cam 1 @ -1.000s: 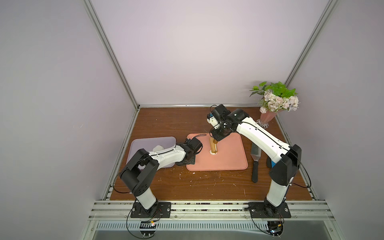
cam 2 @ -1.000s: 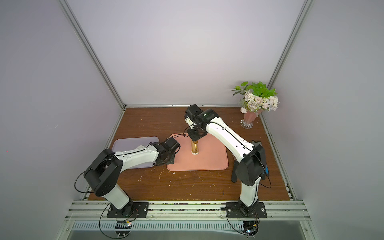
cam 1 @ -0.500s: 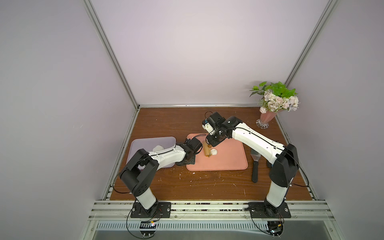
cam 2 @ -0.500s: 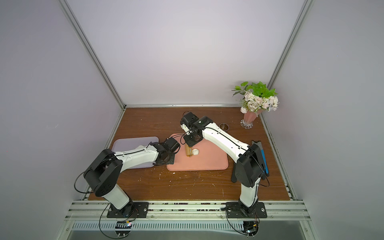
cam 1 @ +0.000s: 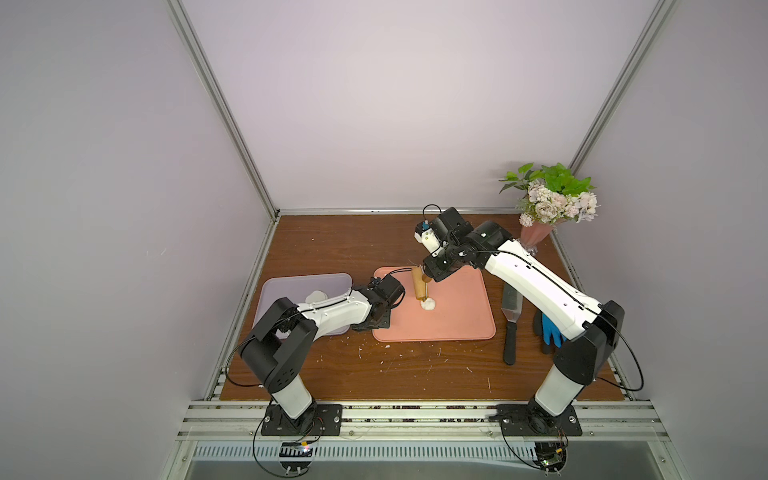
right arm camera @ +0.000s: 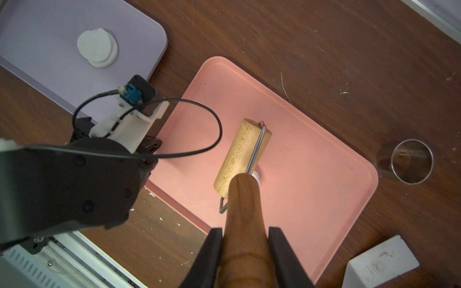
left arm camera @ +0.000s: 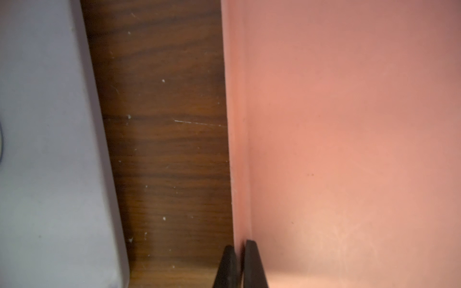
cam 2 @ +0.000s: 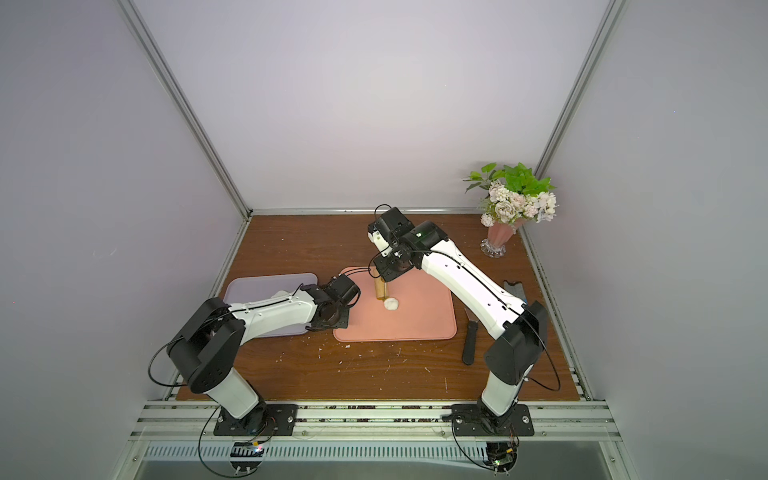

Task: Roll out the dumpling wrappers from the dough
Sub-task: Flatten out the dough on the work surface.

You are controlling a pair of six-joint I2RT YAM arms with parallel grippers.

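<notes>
while right gripper (right arm camera: 245,232) pinches the roller (right arm camera: 239,154) handle, roller beside dough (cam 1: 428,304), left gripper (left arm camera: 239,246) clamped on pink tray (left arm camera: 237,124) rim

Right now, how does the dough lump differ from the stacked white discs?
The dough is one small lump on the pink tray; the dumpling wrappers are flat round discs stacked on the lilac tray. The dough sits by the roller in the right gripper; the wrappers lie alone. Both are white.

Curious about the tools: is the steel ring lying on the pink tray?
No, the steel ring cutter stands on the wooden table, off the pink tray.
</notes>
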